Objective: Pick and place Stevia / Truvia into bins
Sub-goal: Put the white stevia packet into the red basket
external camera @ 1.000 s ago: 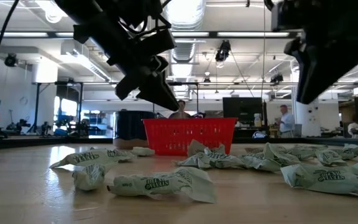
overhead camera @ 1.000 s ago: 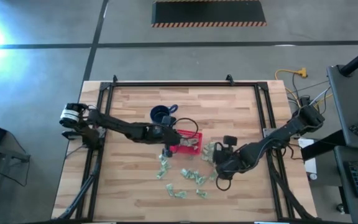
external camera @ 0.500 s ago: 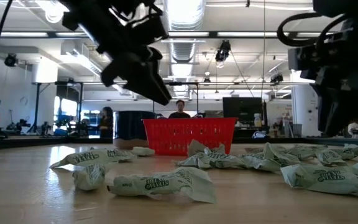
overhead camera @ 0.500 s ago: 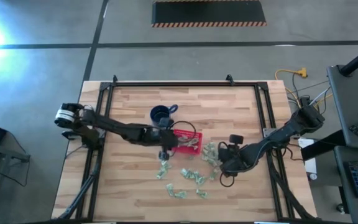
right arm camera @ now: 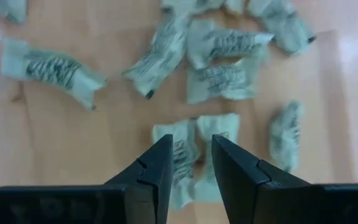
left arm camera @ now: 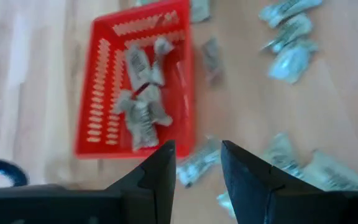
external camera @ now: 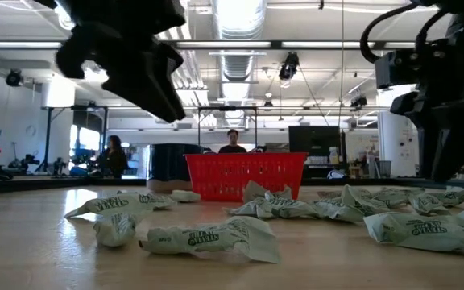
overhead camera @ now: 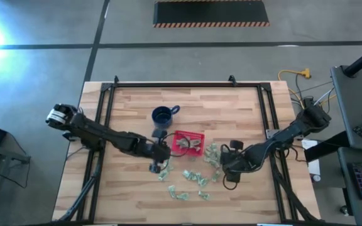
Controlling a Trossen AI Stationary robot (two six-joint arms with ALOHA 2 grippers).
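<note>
The red basket (overhead camera: 188, 143) is seen at mid-table with several sachets already lying inside it, and many more Stevia sachets (overhead camera: 190, 179) are scattered on the wood on the side away from the blue mug (overhead camera: 163, 115), between the two arms. The left gripper (left arm camera: 196, 163) is held just off the basket's near-left corner, fingers parted and nothing gripped; a loose sachet (left arm camera: 194, 168) is framed right beyond its tips, closer than the basket. The right gripper (right arm camera: 191, 163) is poised over the cluster beside the basket's right end, likewise released and empty, and here the deciding relation is found: a pale sachet (right arm camera: 194, 155) lies directly past its open fingertips, its long axis apparently running along the gap between the fingers rather than across it. The right arm is judged nearer to the thick of the pile, so a short descent looks sufficient.
</note>
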